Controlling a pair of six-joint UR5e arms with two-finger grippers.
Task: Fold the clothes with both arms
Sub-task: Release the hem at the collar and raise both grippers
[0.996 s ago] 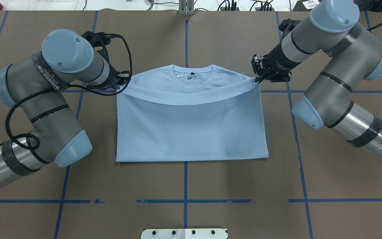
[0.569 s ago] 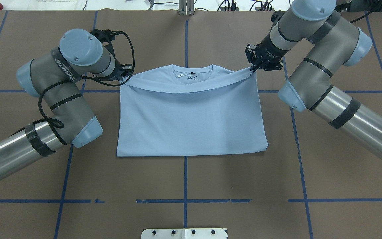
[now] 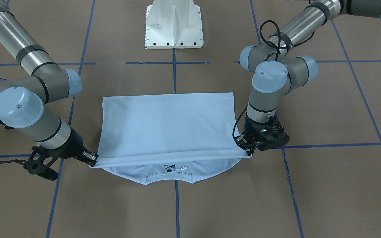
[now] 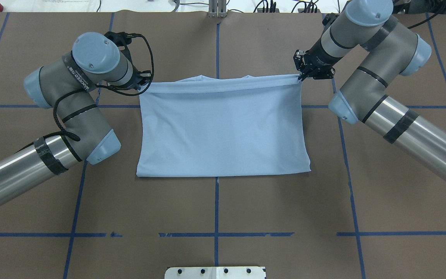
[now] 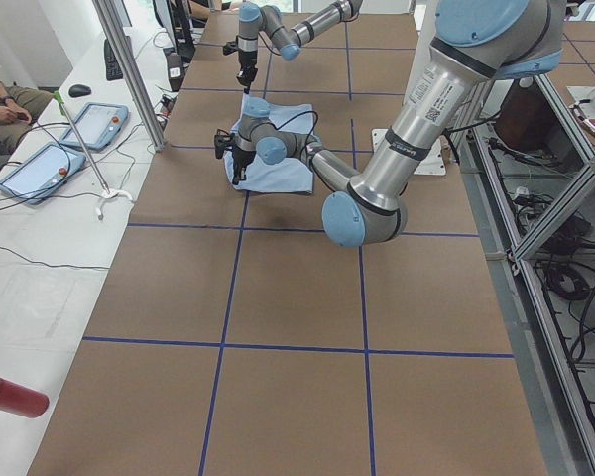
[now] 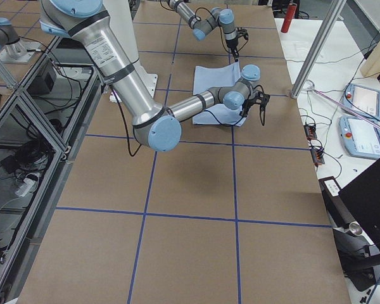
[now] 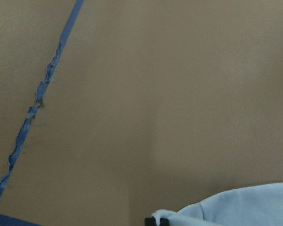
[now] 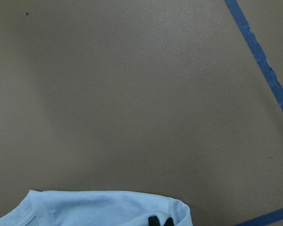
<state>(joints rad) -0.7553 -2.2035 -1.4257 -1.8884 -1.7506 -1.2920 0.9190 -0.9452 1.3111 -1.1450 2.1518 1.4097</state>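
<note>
- Currently, we have the light blue short-sleeved T-shirt (image 4: 223,135) lying doubled over on the brown paper-covered counter (image 4: 223,217). Its upper layer is drawn toward the end far from our base.
- Our black left fingers (image 3: 247,149) are pinched shut on one corner of that upper layer's free edge. Our black right fingers (image 3: 89,158) are clamped on the other corner, and neither grips anything else.
- The held edge runs straight across the counter from side to side, stretched taut between the two sets of fingers.
- The shirt's round collar (image 3: 168,177) lies just beyond that edge, on the side away from us. It peeks out plainly in the front-facing view, and only a sliver shows from overhead.
- Neither arm sits nearer the collar. Both are level, each at its own corner.
- We judge that the next move is a short, even push outward and down over the collar, with both fingers opening together so the edge lands square.
</note>
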